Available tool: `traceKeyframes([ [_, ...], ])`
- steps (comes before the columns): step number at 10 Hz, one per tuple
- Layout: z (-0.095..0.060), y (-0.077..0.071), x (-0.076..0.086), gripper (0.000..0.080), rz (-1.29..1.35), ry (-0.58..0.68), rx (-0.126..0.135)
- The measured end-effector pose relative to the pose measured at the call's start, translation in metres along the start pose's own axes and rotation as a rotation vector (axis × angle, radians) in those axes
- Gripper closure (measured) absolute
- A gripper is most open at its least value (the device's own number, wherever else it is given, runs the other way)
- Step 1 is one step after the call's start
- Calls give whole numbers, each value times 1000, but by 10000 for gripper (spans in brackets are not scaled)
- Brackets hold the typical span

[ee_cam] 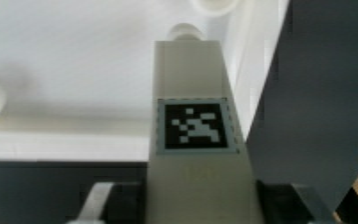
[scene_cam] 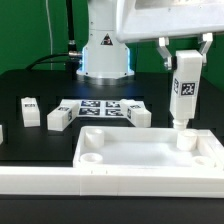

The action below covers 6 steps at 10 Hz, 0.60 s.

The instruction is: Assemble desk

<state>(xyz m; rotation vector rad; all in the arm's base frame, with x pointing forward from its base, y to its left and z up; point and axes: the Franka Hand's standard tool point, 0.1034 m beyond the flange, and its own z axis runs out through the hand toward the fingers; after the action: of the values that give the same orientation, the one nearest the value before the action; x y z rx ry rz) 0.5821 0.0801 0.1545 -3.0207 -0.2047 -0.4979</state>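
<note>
Nearest the wrist camera, a leg (ee_cam: 197,130) is seen clamped upright between the jaws of the gripper (scene_cam: 184,50). At the exterior frame's right, its lower end is placed at the far right socket (scene_cam: 185,140) of the slab (scene_cam: 140,152); seating cannot be told. The arm (scene_cam: 105,45) is reached over from upper centre, with the gripper pointed down at a tilt. Other legs (scene_cam: 30,108) (scene_cam: 60,118) (scene_cam: 140,113) are laid at middle left, beside the marker board (scene_cam: 100,107).
</note>
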Motion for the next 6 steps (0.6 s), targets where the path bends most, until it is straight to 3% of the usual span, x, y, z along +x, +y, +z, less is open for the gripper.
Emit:
traceKeyframes([
  [5,5,-4,2,510,-21,-3,-1],
  [6,10,-5,12,510,-22,5,4],
])
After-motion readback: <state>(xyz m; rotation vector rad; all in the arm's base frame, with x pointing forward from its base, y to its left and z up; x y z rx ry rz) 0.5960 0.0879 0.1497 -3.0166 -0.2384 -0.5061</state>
